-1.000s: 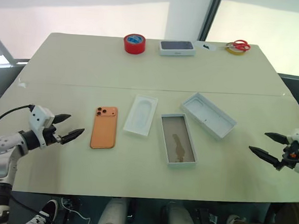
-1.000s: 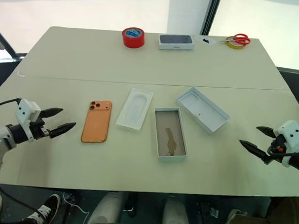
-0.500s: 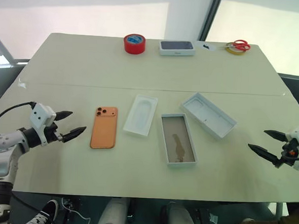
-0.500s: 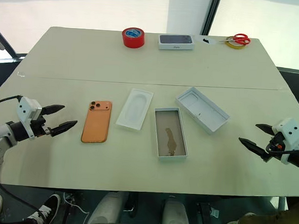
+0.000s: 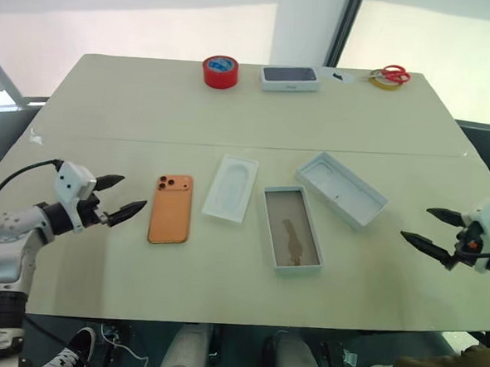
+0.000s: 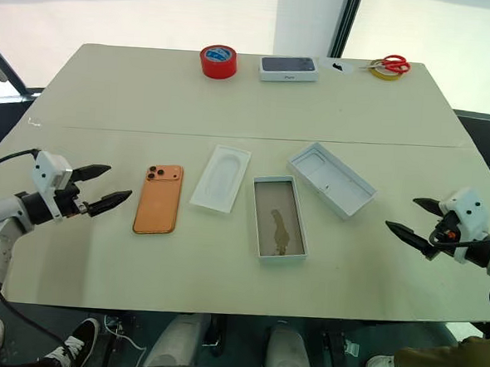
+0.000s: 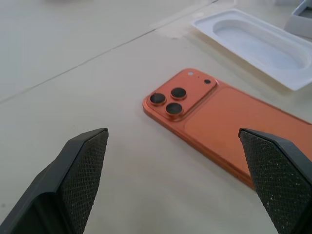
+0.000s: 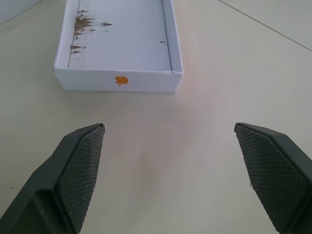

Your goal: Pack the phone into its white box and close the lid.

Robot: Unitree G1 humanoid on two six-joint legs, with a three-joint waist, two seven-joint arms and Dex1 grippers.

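The table (image 5: 233, 108) is a broad, matte cream slab with a fine seam running 9 to 3 o'clock across its middle. Near its centre lies the lid (image 5: 342, 189), a shallow white card rectangle, smooth inner face up, its long axis from 10 to 4 o'clock. At 7 o'clock of it sits the box (image 5: 291, 230), a shallow white card base with thin walls and a tan, stained floor, running almost 12 to 6 o'clock; an end wall of the lid bears a small orange mark in the right wrist view. At 9 o'clock of the box lies a tray (image 5: 231, 188), thin moulded white with a rounded hollow. At 9 o'clock of the tray lies the phone (image 5: 171, 208), a flat orange slab with rounded corners, back up, long axis 12 to 6 o'clock, its raised three-lens block at the 12 o'clock end. At the far edge stand a red tape roll (image 5: 220, 71), a white box with a dark phone picture (image 5: 290, 78) and red-handled scissors (image 5: 390, 75). The left gripper (image 5: 121, 196) hangs at 9 o'clock of the phone, textured black fingers spread, holding nothing. The right gripper (image 5: 433, 230) hangs well apart at 3 o'clock of the box, likewise spread and empty.
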